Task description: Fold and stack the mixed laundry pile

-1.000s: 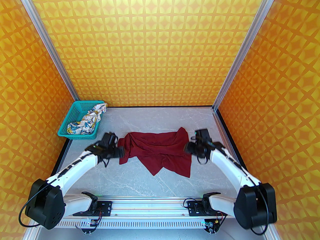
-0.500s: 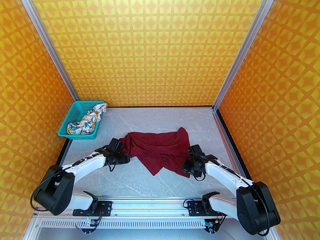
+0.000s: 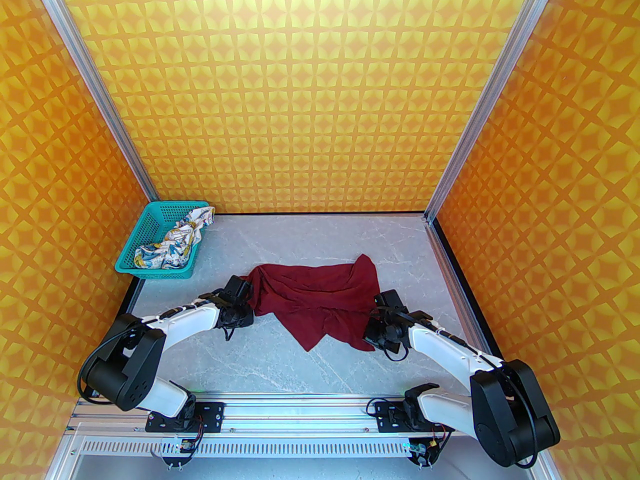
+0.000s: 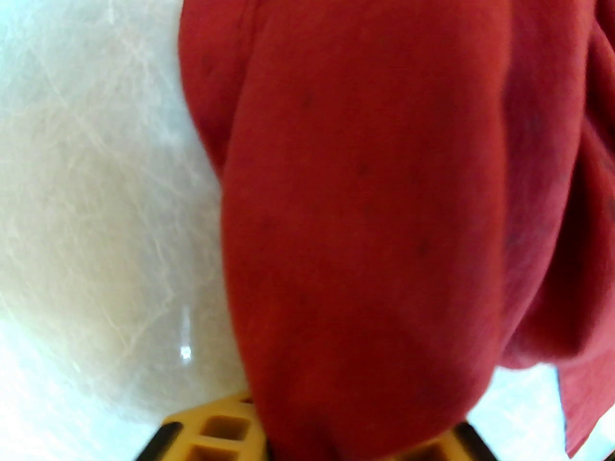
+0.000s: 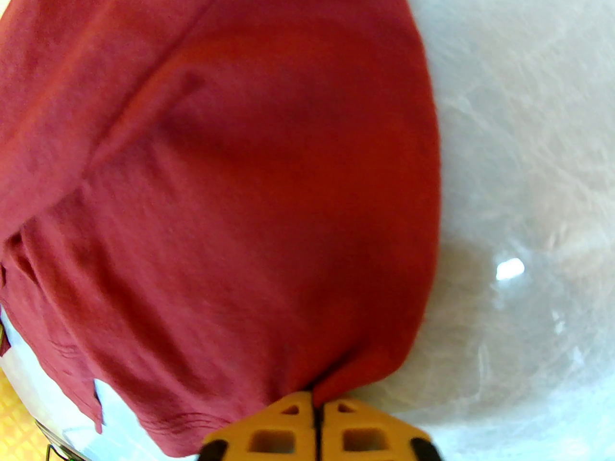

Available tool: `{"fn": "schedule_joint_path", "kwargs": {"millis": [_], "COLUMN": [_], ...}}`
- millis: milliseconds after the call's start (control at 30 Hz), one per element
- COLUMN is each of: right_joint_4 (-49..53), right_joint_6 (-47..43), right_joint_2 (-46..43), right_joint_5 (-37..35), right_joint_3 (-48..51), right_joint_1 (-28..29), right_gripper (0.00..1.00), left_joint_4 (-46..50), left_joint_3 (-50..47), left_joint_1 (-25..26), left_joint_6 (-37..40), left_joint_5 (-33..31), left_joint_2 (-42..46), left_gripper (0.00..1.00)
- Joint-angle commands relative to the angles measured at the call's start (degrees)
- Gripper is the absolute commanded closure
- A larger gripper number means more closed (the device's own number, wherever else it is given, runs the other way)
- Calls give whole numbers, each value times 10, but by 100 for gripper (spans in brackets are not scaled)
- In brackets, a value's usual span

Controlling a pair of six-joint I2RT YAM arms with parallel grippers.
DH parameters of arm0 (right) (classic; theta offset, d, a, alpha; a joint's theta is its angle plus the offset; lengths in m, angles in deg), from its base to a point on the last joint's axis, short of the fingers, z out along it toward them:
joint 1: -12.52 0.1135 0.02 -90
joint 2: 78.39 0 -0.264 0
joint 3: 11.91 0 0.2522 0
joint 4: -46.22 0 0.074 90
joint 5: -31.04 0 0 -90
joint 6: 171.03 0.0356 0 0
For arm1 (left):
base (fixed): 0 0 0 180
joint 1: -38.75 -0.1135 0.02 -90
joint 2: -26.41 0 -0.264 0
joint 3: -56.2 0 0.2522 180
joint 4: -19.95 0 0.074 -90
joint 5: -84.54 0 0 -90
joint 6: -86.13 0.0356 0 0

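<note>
The dark red T-shirt [image 3: 315, 303] lies crumpled on the grey marbled table [image 3: 300, 368]. My left gripper [image 3: 246, 314] is at its left edge, and in the left wrist view a thick fold of the red shirt [image 4: 365, 209] bulges out from between the yellow fingers [image 4: 211, 430]. My right gripper [image 3: 371, 335] sits at the shirt's near right corner. In the right wrist view its yellow fingertips [image 5: 293, 420] are pressed together on a pinch of the shirt's [image 5: 240, 185] edge. The white printed garment [image 3: 172, 245] lies bunched in the basket.
The teal perforated basket [image 3: 155, 213] stands in the far left corner of the table. Orange patterned walls enclose the table on the left, back and right. Both arm bases sit on the rail at the near edge.
Both arms swung inward and down onto the red shirt's near edges. The right gripper went from open to shut on the cloth, and the shirt's near right corner bunched slightly.
</note>
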Motion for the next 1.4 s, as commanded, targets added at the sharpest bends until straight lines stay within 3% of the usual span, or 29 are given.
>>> {"fn": "schedule_joint_path", "kwargs": {"millis": [0,167,467,900,1033,1100,1167,1367], "right_joint_4": [-13,23,94,201,254,292,299,245], "right_joint_6": [6,-22,-108,-180,-200,-205,-204,-198], "right_joint_2": [-34,-89,-115,-213,-191,-140,-89,73], "right_joint_5": [-8,-65,-179,-259,-276,-275,-255,-214], "right_joint_3": [-12,-99,-357,-641,-720,-770,-792,-775], "right_joint_1": [3,3,1,-1,-1,-1,-1,-21], "right_gripper": [100,100,100,100,100,100,100,100], "left_joint_4": [-45,-30,27,155,219,264,291,310], "left_joint_3": [11,36,167,388,472,515,543,604], "left_joint_1": [6,6,-12,-11,-11,-11,-17,-92], "left_joint_6": [9,51,137,267,251,219,199,173], "left_joint_5": [40,40,40,47,35,-17,-64,-51], "left_joint_2": [-9,117,290,495,454,392,315,38], "left_gripper": [100,100,100,100,100,100,100,100]}}
